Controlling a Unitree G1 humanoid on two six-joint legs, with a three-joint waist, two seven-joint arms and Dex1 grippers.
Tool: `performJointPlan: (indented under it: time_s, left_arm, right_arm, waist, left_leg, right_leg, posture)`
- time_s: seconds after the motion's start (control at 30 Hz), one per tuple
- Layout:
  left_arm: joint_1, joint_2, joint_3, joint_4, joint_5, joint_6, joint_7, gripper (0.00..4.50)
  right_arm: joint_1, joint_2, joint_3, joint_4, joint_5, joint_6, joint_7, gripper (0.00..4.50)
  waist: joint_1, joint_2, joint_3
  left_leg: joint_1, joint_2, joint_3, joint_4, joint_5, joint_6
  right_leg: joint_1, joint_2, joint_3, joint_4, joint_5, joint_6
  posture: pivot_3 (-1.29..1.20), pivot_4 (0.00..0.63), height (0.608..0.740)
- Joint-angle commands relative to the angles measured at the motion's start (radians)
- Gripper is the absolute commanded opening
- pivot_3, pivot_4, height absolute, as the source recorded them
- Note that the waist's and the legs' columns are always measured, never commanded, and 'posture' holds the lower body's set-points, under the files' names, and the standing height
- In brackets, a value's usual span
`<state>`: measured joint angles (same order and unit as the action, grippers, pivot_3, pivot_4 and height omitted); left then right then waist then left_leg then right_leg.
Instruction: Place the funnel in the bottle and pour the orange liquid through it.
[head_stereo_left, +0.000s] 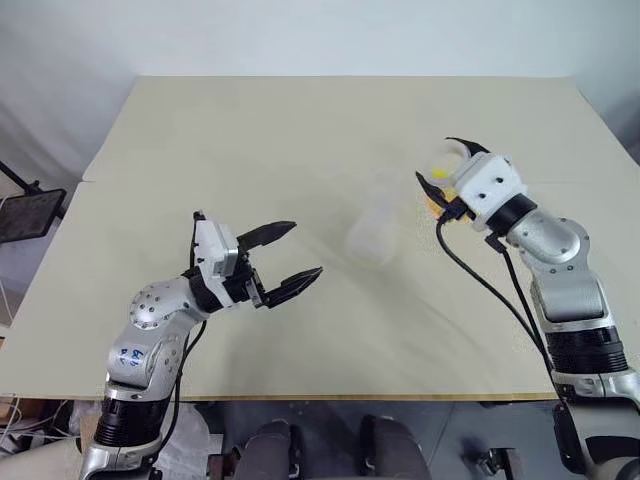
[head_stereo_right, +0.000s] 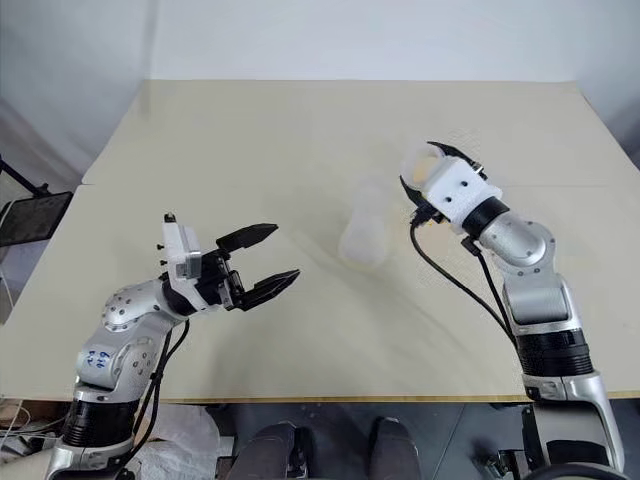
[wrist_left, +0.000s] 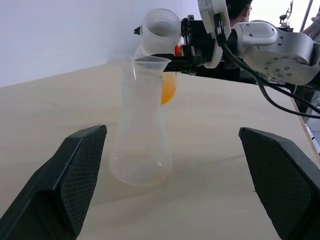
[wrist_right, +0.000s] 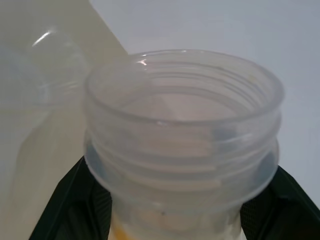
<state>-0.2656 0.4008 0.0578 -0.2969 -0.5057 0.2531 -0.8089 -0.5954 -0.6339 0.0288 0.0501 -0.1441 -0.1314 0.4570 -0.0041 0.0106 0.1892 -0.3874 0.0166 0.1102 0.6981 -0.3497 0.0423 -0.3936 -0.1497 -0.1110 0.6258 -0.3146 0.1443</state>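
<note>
The clear bottle (head_stereo_left: 375, 228) stands upright near the middle of the table (head_stereo_left: 250, 130). The clear funnel (wrist_left: 152, 62) sits in its neck. My right gripper (head_stereo_left: 440, 165) is shut on a clear wide-mouthed flask (wrist_right: 182, 130), held tilted just right of the bottle with its mouth near the funnel. The orange liquid (wrist_left: 168, 87) is pooled inside that flask. My left gripper (head_stereo_left: 305, 250) hovers open to the near left of the bottle, apart from it, and its fingers (wrist_left: 65, 185) hold nothing.
A black stand (head_stereo_left: 25, 215) sits off the table's left edge. Bare tabletop stretches behind and in front of the bottle. A person (wrist_left: 239, 7) partly shows beyond my right arm in the left wrist view.
</note>
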Motion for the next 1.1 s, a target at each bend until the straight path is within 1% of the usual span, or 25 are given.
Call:
performJointPlan:
  time_s: [0.03, 0.1, 0.23, 0.4, 0.7, 1.1]
  left_arm:
    - [-0.011, -0.005, -0.006, -0.015, 0.002, -0.020, 0.009, 4.50]
    - [-0.011, -0.007, -0.012, -0.018, 0.000, -0.017, 0.012, 4.50]
    - [-0.012, -0.010, -0.023, -0.021, -0.002, -0.013, 0.016, 4.50]
    - [-0.017, -0.010, -0.031, -0.020, -0.002, -0.014, 0.021, 4.50]
    - [-0.024, -0.018, -0.046, -0.018, 0.000, -0.016, 0.030, 4.50]
    - [-0.025, -0.034, -0.055, -0.021, 0.005, -0.019, 0.047, 4.50]
  right_arm:
    - [-0.041, -0.018, -0.007, -0.011, -0.081, -0.082, -0.065, 2.65]
    - [-0.051, -0.019, 0.002, -0.002, -0.122, -0.099, -0.086, 2.65]
    - [-0.072, -0.032, 0.029, 0.013, -0.256, -0.145, -0.157, 2.65]
    - [-0.087, -0.038, 0.050, 0.019, -0.350, -0.163, -0.206, 2.65]
    - [-0.119, -0.044, 0.085, 0.031, -0.483, -0.181, -0.283, 2.65]
    - [-0.141, -0.069, 0.102, 0.040, -0.571, -0.209, -0.332, 2.65]
  waist:
    - [0.001, 0.000, 0.000]
    - [0.000, 0.000, 0.000]
    - [0.000, 0.000, 0.000]
    - [0.000, 0.000, 0.000]
    - [-0.001, 0.000, 0.000]
    - [-0.001, 0.000, 0.000]
  left_leg:
    - [0.000, 0.000, 0.000, 0.000, 0.000, 0.000]
    - [0.000, 0.000, 0.000, 0.000, 0.000, 0.000]
    - [0.000, 0.000, 0.000, 0.000, 0.000, 0.000]
    - [0.000, 0.000, 0.000, 0.000, 0.000, 0.000]
    - [0.000, 0.000, 0.000, 0.000, 0.000, 0.000]
    - [0.000, 0.001, 0.000, 0.000, 0.000, 0.000]
  right_leg:
    - [0.000, 0.000, 0.000, 0.000, 0.000, 0.000]
    - [0.000, 0.000, 0.000, 0.000, 0.000, 0.000]
    - [0.000, 0.000, 0.000, 0.000, 0.000, 0.000]
    - [0.000, 0.000, 0.000, 0.000, 0.000, 0.000]
    - [0.000, 0.000, 0.000, 0.000, 0.000, 0.000]
    - [0.000, 0.000, 0.000, 0.000, 0.000, 0.000]
  posture:
    - [0.00, 0.150, 0.740]
    - [0.00, 0.150, 0.740]
    - [0.00, 0.150, 0.740]
    - [0.00, 0.150, 0.740]
    - [0.00, 0.150, 0.740]
    - [0.00, 0.150, 0.740]
